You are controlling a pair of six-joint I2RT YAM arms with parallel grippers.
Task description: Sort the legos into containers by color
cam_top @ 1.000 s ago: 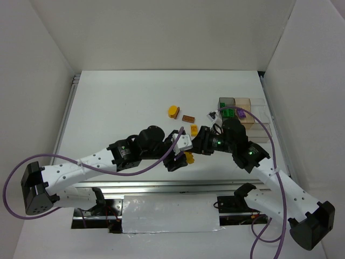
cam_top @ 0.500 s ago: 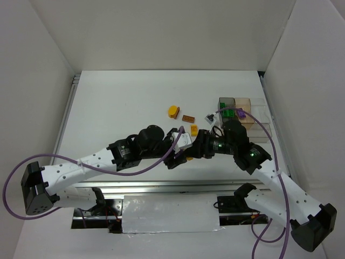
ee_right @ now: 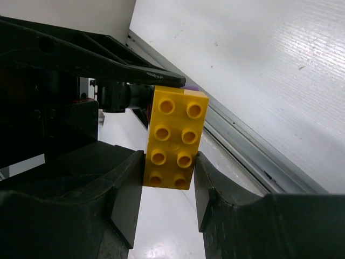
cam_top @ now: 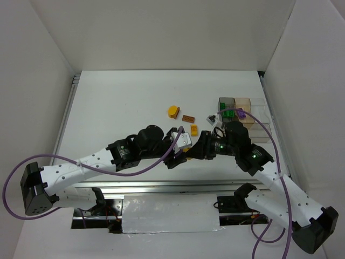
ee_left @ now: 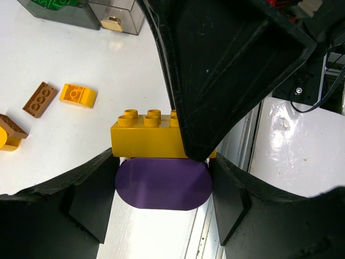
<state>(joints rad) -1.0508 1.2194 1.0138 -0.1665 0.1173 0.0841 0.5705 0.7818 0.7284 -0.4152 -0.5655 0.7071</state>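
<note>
Separation of a stacked pair looks to be the step in hand. Near the front edge of the bench [cam_top: 124,102], the right gripper [ee_right: 170,162] clamps the yellow brick [ee_right: 175,137] by its long sides, while the left gripper [ee_left: 163,170] pinches the purple piece [ee_left: 161,186] stuck beneath it. Next, I judge, comes a straight pull apart without twisting, then each colour goes to its own compartment of the containers [cam_top: 243,102], well off to the right.

You barely moved the right gripper [cam_top: 190,154], which had already met the left gripper [cam_top: 176,159]. Its fingers ended on both sides of the yellow brick [ee_right: 175,141], covering it from overhead.
</note>
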